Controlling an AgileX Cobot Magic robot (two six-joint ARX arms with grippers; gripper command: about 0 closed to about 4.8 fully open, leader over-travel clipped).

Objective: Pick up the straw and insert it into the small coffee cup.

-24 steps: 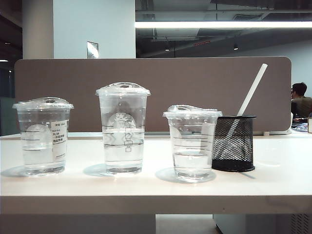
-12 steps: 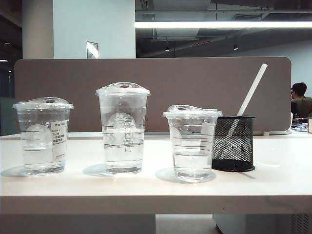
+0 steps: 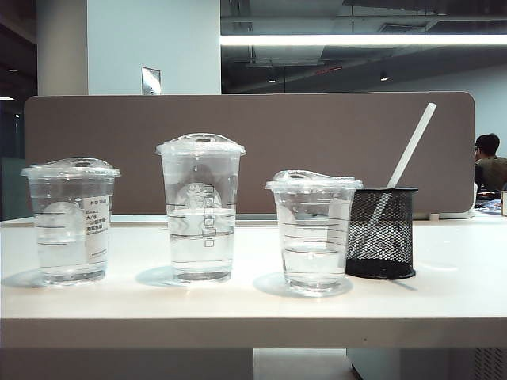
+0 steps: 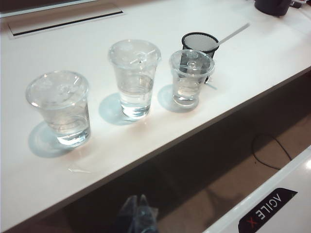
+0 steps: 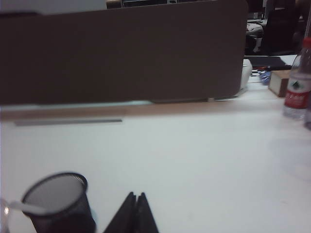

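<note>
The straw [image 3: 412, 146] is long, thin and white, and leans in a black mesh holder [image 3: 380, 233] at the right of the table. It also shows in the left wrist view as the straw [image 4: 232, 35] and, blurred, in the right wrist view as the straw [image 5: 24, 208]. The small coffee cup [image 3: 314, 233] [image 4: 191, 77] is clear, lidded and line-marked, and stands just left of the holder, part filled with water. My left gripper [image 4: 138, 200] is shut and empty, off the table's front edge. My right gripper [image 5: 136, 195] is shut and empty, over the table beside the holder [image 5: 58, 199]. Neither gripper shows in the exterior view.
A tall clear cup with a round logo [image 3: 200, 206] stands mid-table, and a wider labelled cup [image 3: 71, 220] at the left. A brown partition [image 3: 317, 142] runs behind the white table [image 3: 238, 305]. A water bottle [image 5: 297, 87] stands far off to one side.
</note>
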